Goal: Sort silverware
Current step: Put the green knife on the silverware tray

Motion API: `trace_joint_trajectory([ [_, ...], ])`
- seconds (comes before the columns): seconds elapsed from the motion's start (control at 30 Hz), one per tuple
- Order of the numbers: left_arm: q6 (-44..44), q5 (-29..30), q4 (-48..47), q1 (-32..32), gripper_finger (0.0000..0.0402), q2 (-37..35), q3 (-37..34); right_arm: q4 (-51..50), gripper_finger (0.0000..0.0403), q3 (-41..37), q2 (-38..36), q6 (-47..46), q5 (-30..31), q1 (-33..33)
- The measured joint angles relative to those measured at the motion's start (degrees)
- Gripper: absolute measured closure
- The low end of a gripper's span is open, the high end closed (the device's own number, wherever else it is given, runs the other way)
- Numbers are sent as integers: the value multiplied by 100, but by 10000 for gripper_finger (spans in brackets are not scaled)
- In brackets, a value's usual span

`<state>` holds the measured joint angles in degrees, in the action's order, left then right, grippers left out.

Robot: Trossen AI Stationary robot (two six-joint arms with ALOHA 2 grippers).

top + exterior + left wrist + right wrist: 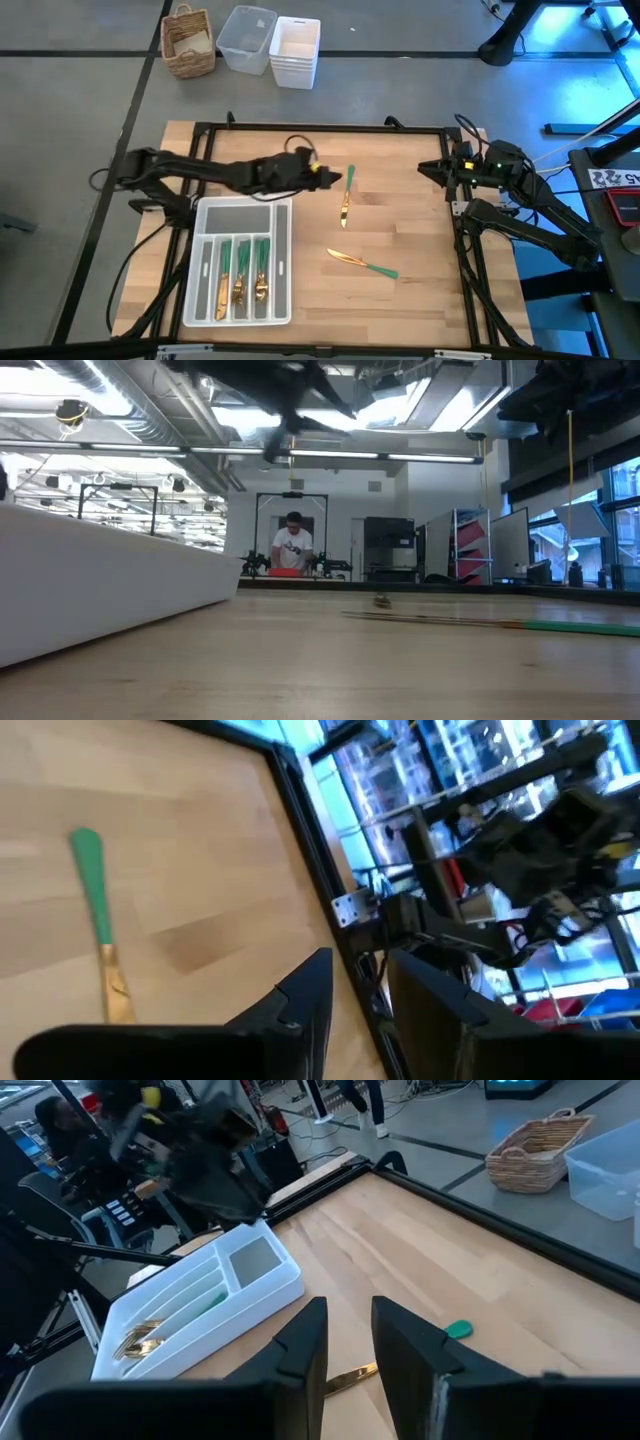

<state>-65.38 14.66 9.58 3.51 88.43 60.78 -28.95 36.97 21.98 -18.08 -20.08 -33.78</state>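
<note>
Two pieces of silverware lie flat on the wooden table. One points its green handle toward the far edge; the other lies nearer, slanting, and shows in the low view. Several more lie in the slots of the white tray at the near left. My left gripper hovers past the tray's far right corner, beside the first piece's green handle. It is open, with nothing between its fingers. My right gripper waits at the table's right edge, open and empty.
A wicker basket, a clear bin and stacked white bins stand on the floor beyond the far edge. A black frame rims the table. A person shows far behind in the room.
</note>
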Motion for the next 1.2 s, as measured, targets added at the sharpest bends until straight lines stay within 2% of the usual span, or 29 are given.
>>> trace_joint_trajectory([
  [0.13,158,-604,-2,294,309,876,785,0,320,0,-2,30,0,1],
  [0.23,333,-1114,-251,461,309,1540,1629,0,320,0,-2,32,-27,0],
  [0.33,631,-1346,-1098,586,309,2090,2526,0,320,0,-2,32,-48,0],
  [0.57,1337,-1345,-3345,838,309,3049,4138,-5,320,0,2,32,-50,2],
  [0.77,1646,-1358,-3614,1005,309,3533,4351,-221,320,0,60,34,-50,0],
  [0.97,2218,-2141,-3569,1085,309,3827,4345,-326,320,0,143,36,-51,2],
  [1.2,2378,-2072,-3163,1086,309,3892,4348,-346,320,2,227,36,-52,2],
])
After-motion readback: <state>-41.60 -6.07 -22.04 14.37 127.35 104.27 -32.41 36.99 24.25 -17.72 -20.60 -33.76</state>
